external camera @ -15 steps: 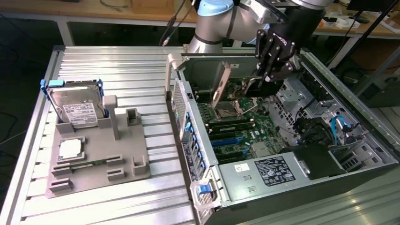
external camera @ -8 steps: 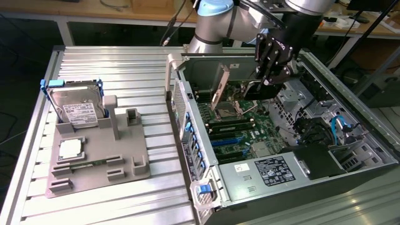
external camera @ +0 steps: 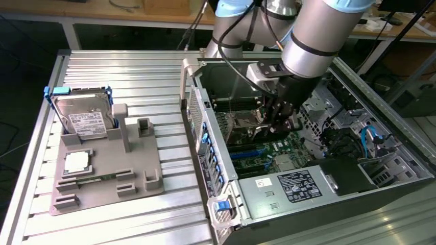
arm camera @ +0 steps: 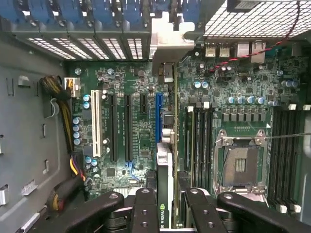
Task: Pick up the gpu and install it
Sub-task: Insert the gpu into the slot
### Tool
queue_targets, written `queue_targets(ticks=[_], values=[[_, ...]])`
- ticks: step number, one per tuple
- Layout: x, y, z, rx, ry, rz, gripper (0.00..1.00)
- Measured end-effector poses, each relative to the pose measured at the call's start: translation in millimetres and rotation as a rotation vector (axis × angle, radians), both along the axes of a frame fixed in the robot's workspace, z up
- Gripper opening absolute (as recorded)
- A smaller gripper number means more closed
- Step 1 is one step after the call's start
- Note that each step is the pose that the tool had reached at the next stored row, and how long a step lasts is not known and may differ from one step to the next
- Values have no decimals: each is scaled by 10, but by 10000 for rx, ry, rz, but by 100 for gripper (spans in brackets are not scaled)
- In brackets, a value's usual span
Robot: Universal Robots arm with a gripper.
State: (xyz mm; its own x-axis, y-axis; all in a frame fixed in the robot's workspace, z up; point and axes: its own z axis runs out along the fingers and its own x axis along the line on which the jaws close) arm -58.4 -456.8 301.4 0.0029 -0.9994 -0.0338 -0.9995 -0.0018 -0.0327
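Observation:
The gpu (arm camera: 164, 174) stands on edge inside the open computer case (external camera: 204, 127), seen from above as a thin card with a logo on its top edge. Its silvery end bracket (arm camera: 167, 41) reaches the case's rear slot openings. My gripper (arm camera: 167, 199) is shut on the card, with black fingers (arm camera: 145, 208) on either side of it. The card sits to the right of the blue slot (arm camera: 158, 114) on the green motherboard (arm camera: 136, 141). In the exterior view my gripper (external camera: 279, 125) reaches down into the case over the motherboard, and the card is mostly hidden under it.
A silver hard drive (external camera: 81, 117) in a blue frame stands in a grey fixture (external camera: 109, 168) on the exterior view's left, on the slatted table. The power supply (external camera: 289, 186), CPU socket (arm camera: 240, 162), memory slots (arm camera: 199, 141) and cable bundles (arm camera: 68, 160) crowd the case around the card.

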Motion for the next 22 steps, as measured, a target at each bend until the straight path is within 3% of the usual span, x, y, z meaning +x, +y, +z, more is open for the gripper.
queue_targets(ticks=[2,4,7,22], values=[[-34,0,-104,-3,-35,1,27],[-37,-58,-120,2,-44,-74,27],[-82,-59,-212,14,-43,-123,27],[-173,-60,-301,13,-43,-122,27]])
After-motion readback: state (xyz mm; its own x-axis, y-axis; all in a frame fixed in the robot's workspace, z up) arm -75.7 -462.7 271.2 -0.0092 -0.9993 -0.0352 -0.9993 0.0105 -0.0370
